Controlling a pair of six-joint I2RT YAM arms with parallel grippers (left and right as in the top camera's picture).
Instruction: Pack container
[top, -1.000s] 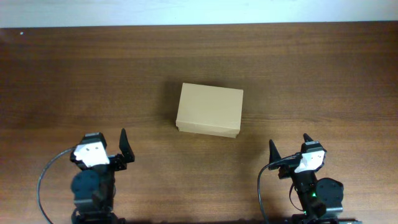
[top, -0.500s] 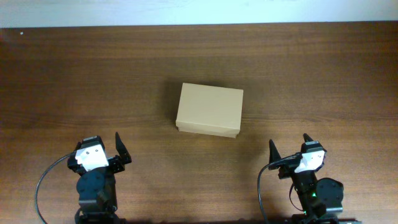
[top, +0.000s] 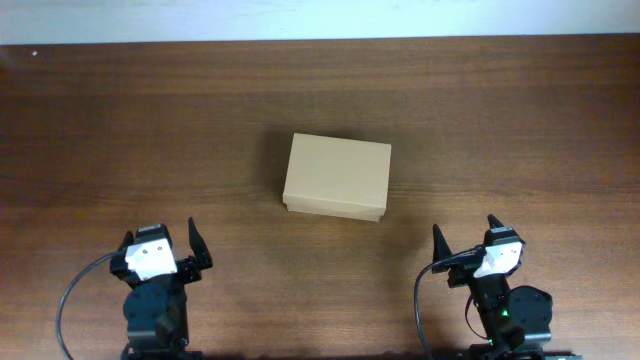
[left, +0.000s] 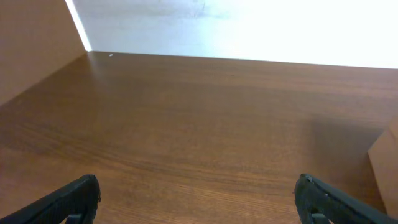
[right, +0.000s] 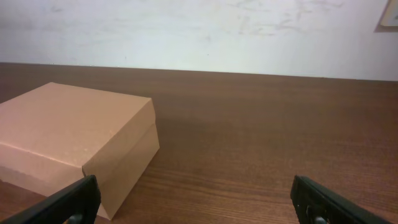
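The container is a plain tan cardboard box with its lid shut, lying in the middle of the brown table. It also shows at the left of the right wrist view, and its edge shows at the far right of the left wrist view. My left gripper is open and empty near the front left edge, well short of the box. My right gripper is open and empty near the front right edge. In the wrist views both pairs of fingers stand wide apart over bare wood.
The wooden table runs back to a white wall. A brown panel stands at the left in the left wrist view. Black cables loop beside each arm base.
My left arm has drawn back toward the front edge and turned a little, its fingers now pointing straighter away. The right arm and the box have not moved.
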